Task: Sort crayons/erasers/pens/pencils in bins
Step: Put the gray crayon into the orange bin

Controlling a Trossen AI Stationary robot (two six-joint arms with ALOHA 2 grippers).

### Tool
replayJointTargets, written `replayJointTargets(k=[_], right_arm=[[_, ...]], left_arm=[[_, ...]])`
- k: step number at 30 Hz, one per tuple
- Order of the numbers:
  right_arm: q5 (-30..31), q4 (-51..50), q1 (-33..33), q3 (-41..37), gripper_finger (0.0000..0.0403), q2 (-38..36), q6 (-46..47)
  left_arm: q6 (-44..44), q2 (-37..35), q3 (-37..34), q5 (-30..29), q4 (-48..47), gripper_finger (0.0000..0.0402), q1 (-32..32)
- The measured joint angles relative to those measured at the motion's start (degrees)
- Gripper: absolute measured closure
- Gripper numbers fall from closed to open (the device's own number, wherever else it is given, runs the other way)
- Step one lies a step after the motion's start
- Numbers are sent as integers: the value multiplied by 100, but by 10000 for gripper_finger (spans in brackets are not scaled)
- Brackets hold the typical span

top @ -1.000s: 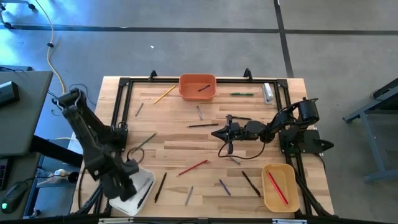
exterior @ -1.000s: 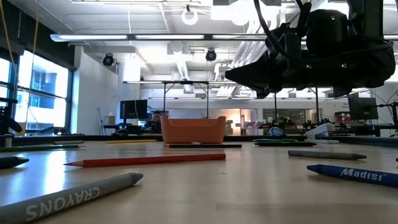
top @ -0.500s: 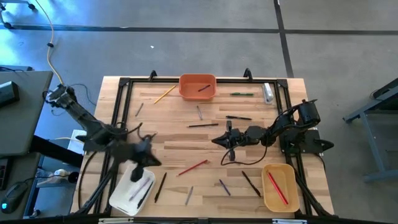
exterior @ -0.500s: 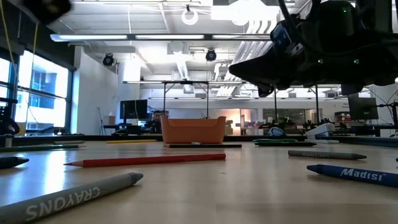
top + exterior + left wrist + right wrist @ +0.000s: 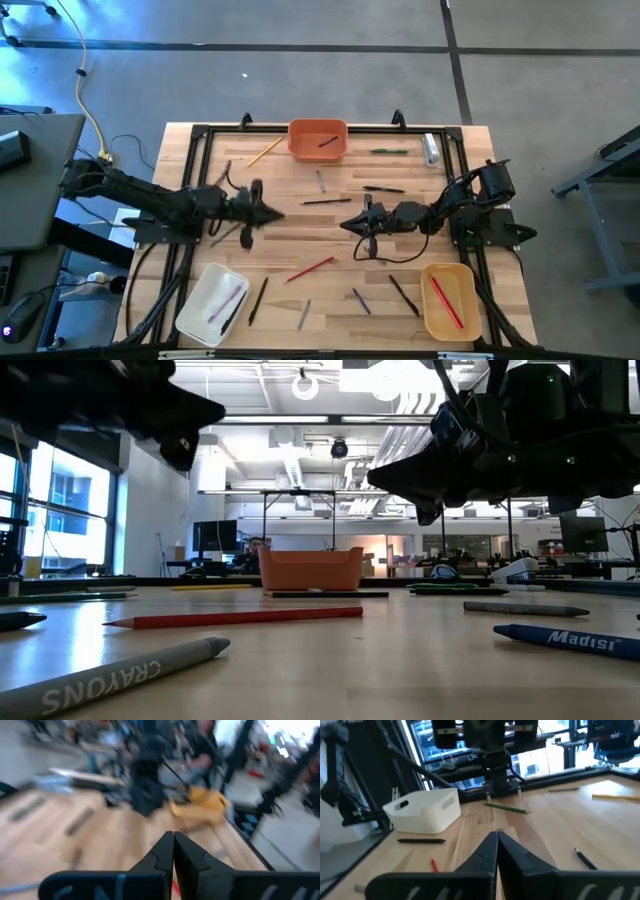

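Left gripper (image 5: 268,212) has swung from white bin (image 5: 196,312) to mid-table, empty.

You can read "CRAYONS", upside down, on the grey crayon (image 5: 110,672), and "Madisi" on the blue crayon (image 5: 565,639) on the tabletop (image 5: 350,660).

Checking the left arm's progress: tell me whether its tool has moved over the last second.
Yes. The left tool has swung from over the white plastic bin toward the table's middle, nearer the orange plastic bin.
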Motion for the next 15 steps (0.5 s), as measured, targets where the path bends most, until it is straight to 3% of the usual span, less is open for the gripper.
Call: replayJointTargets(k=[4, 7, 10, 15], right_arm=[[2, -70, -26, 0, 403, -6, 371], [19, -942, -22, 70, 403, -311, 603], [217, -2756, -22, 399, 403, -903, 692], [413, -7183, -11, 1699, 402, -1754, 1290]], left_arm=[[2, -2, -539, 292, 1159, 401, 702], [89, -2, -849, 676, 1563, 402, 1202], [96, 2, -1032, 1026, 1731, 402, 1685], [151, 0, -1108, 1326, 1818, 402, 2275]])
